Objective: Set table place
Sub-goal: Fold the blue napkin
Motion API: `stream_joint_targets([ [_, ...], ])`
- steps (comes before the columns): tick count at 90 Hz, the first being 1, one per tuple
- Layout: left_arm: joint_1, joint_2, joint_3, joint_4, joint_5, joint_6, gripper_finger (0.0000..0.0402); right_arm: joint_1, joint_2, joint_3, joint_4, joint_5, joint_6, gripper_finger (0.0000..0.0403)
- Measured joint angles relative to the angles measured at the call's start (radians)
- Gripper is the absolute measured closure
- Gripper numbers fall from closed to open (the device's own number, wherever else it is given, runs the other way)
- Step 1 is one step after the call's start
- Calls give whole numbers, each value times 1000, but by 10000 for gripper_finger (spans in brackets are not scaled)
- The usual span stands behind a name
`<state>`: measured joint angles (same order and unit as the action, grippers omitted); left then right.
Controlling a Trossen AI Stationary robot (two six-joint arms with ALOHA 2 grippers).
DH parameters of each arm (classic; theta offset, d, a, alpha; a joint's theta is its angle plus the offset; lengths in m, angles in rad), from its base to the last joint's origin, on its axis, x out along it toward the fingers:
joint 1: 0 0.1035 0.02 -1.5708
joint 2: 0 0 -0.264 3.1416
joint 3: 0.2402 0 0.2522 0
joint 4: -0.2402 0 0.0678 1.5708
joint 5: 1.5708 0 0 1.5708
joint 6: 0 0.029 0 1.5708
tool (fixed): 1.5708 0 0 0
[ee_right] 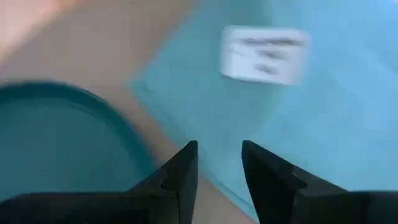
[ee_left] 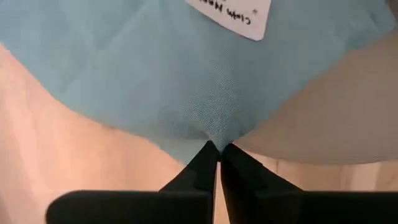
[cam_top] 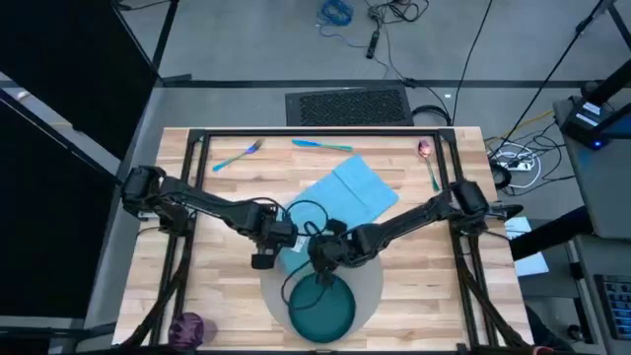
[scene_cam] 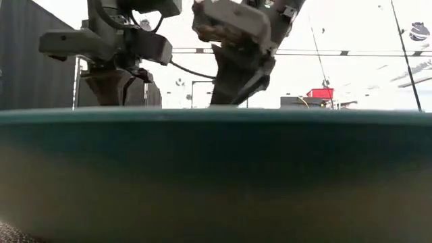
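Observation:
The light blue napkin (cam_top: 345, 192) lies spread at the table's middle, its near end reaching onto the grey mat (cam_top: 367, 281). The dark teal bowl (cam_top: 321, 308) sits on the mat's near part and fills the low view (scene_cam: 216, 175). My left gripper (ee_left: 217, 152) is shut on the napkin's near corner, also seen in the high view (cam_top: 274, 248). My right gripper (ee_right: 219, 163) hovers open just to its right, over the napkin's edge (ee_right: 186, 118) beside the bowl (ee_right: 56, 137). The napkin's white label (ee_left: 233, 14) faces up. My left gripper pinches the napkin's near corner (ee_left: 214, 138) between its two fingertips. The fingers come from the near-left side, slanting down. The cloth narrows to a point at the fingers, and the rest of it lies spread over the table and the mat's edge (ee_left: 323, 118).
A blue-handled fork (cam_top: 237, 155), knife (cam_top: 320, 145) and spoon (cam_top: 428, 163) lie along the far side of the table. The purple cup (cam_top: 187, 327) stands at the near left corner. Bare wood shows to the left and right of the mat.

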<state>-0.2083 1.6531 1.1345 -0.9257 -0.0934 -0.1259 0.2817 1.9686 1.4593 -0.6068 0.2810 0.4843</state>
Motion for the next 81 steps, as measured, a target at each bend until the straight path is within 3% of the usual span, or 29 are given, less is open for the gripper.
stream_joint_targets([
  [11,-18,-3,33,-1,-119,-25,401,-35,-40,0,-87,2,3,293],
  [23,-23,-3,49,-19,-135,-55,401,-56,-91,0,-188,-21,3,293],
  [52,-35,-3,27,-86,22,-131,402,-70,-194,-20,-322,-25,10,293],
  [64,-47,-3,27,-79,63,-157,402,-115,-263,-114,-309,-87,5,293],
  [81,-55,-3,27,-75,94,-157,380,-176,-391,-304,-147,-192,37,294],
])
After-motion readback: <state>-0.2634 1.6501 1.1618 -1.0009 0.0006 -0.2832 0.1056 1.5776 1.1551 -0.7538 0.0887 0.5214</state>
